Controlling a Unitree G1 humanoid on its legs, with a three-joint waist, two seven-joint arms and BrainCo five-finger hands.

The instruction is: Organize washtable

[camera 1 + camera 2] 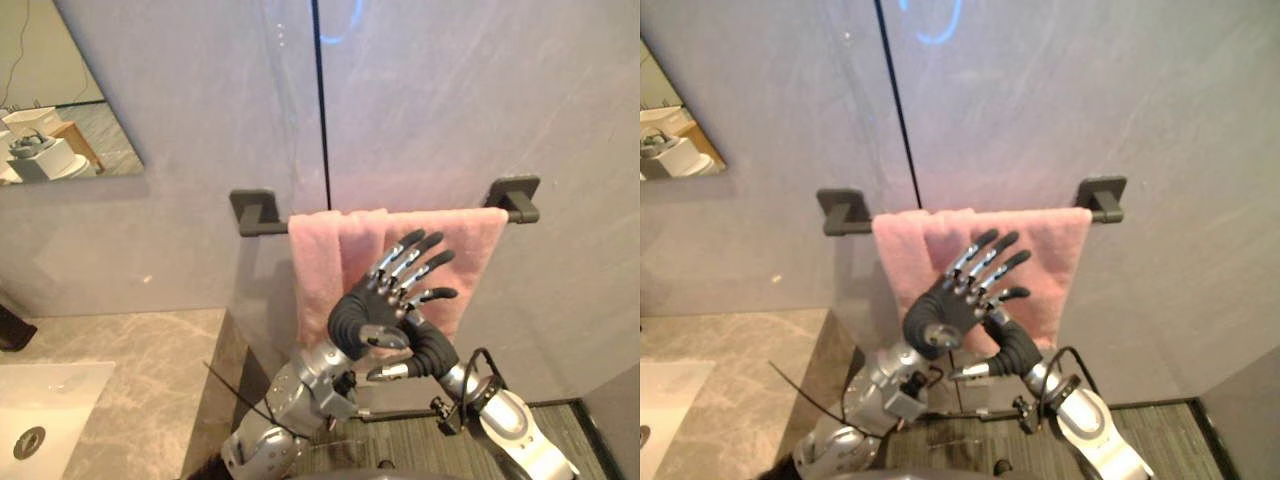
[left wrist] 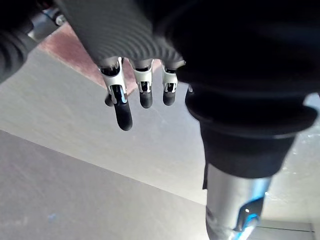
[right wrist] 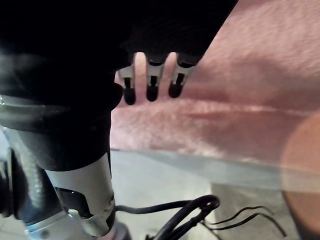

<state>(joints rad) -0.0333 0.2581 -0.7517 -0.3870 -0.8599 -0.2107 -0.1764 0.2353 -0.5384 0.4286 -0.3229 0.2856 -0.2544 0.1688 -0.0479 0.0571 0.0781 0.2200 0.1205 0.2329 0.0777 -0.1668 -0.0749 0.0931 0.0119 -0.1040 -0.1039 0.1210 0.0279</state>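
Note:
A pink towel [image 1: 320,270] hangs over a dark towel bar [image 1: 260,212] on the grey wall. My left hand [image 1: 365,310] is raised in front of the towel's lower middle, its fingers [image 2: 122,110] straight and spread, holding nothing. My right hand [image 1: 428,348] sits just below and behind it, close against the towel's lower edge. In the right wrist view its fingers [image 3: 150,90] point straight at the pink cloth [image 3: 240,100] without gripping it. Whether either hand touches the towel is unclear.
A marble countertop [image 1: 120,370] with a white sink [image 1: 40,410] lies at the lower left. A mirror [image 1: 60,110] hangs on the wall above it. A dark object [image 1: 12,328] stands at the counter's far left edge. Grey floor [image 1: 400,440] lies below the towel.

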